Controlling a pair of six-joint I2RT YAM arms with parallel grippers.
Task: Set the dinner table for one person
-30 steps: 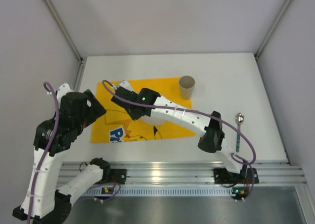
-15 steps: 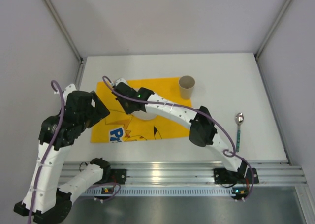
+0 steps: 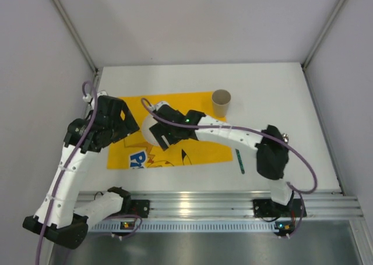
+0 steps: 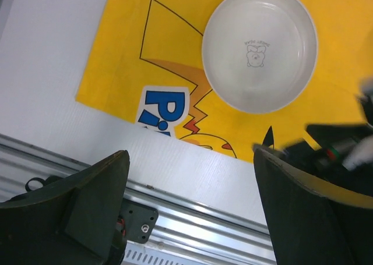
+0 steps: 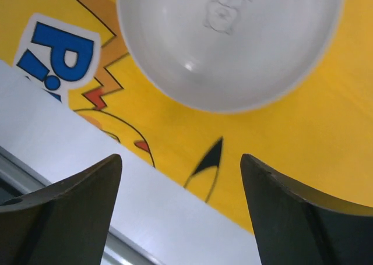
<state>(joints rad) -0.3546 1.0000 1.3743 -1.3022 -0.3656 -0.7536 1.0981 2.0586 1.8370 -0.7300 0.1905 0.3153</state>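
Top external, desk: white, rail-edged, filling the middle of the view; arm bases at its 6 o'clock edge.
Top external, yellow mat: flat on the desk's 9 o'clock half.
Top external, white bowl: on the mat, just 9 o'clock of its middle.
Top external, paper cup: upright at the mat's 1 o'clock corner.
Top external, slim green item: on bare desk, 4 o'clock off the mat.
Top external, left hand: over the mat's 9 o'clock edge, beside the bowl.
Top external, right hand: over the bowl's 3 o'clock side.
Left wrist, fingers: spread wide above mat edge and bare desk; bowl at 1 o'clock, apart from them.
Right wrist, fingers: spread wide over mat and desk; bowl at 12 o'clock, clear of both tips.
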